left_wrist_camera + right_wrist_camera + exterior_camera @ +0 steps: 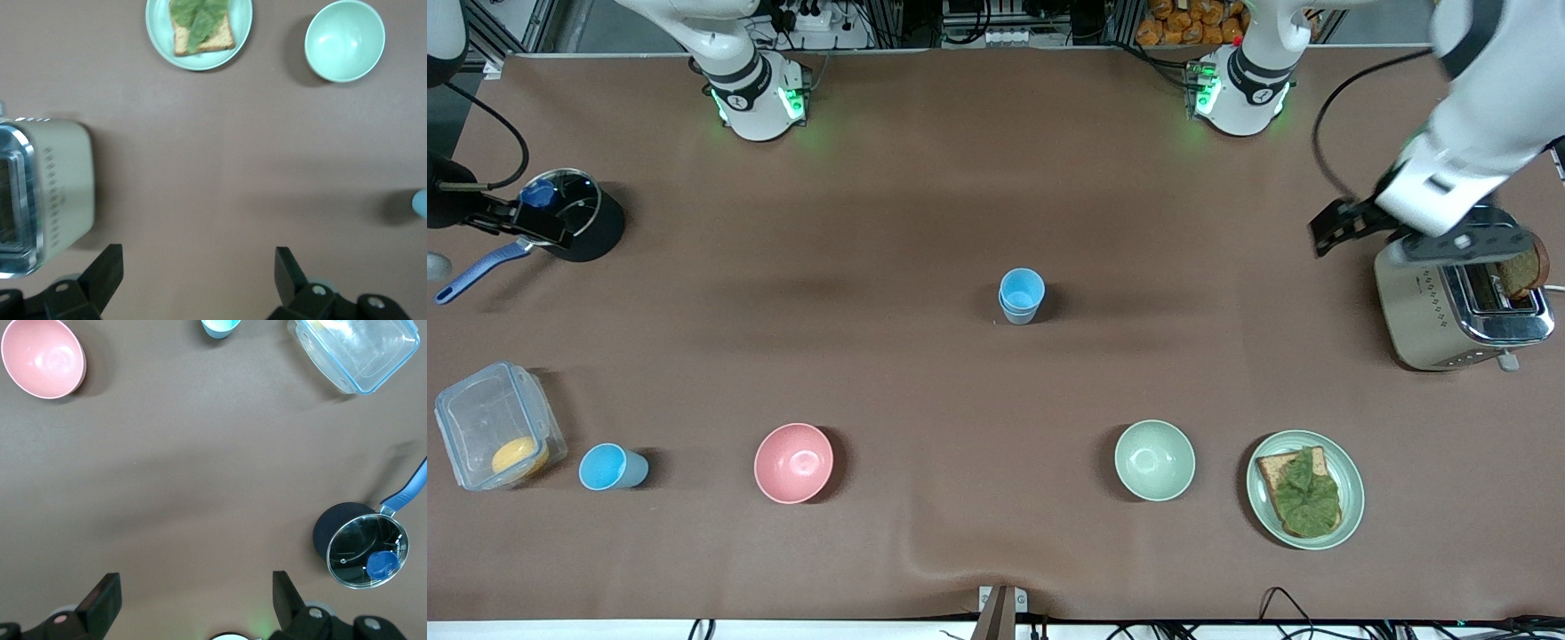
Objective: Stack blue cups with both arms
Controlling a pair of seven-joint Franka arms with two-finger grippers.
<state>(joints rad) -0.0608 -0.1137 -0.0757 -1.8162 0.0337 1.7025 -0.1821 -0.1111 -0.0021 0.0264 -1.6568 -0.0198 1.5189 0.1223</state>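
- My left gripper (193,273) is spread wide and empty; from its wrist camera I see bare brown table between the fingers, with the toaster (43,190) just beside.
- In the front view that left gripper (1343,227) hangs over the table next to the toaster (1463,307), at the left arm's end, well apart from any cup.
- My right gripper (193,597) is also wide open with nothing in it, held over bare table near the lidded pot (363,550); I can make it out at the left edge of the front view.
- At mid-table stands a stacked pair of blue cups (1021,295): a double rim shows, so I judge one cup already nested in another.
- One lone blue cup (611,468) stands toward the right arm's end, nearer the front camera, between the clear container (494,427) and the pink bowl (793,462); the right wrist camera catches it too (220,327).
- My reading: the first stacking is done, and the lone cup is left, likely a job for the right arm.
- The pale green bowl (1154,460) and the plate (1263,502) with toast and greens play no part.
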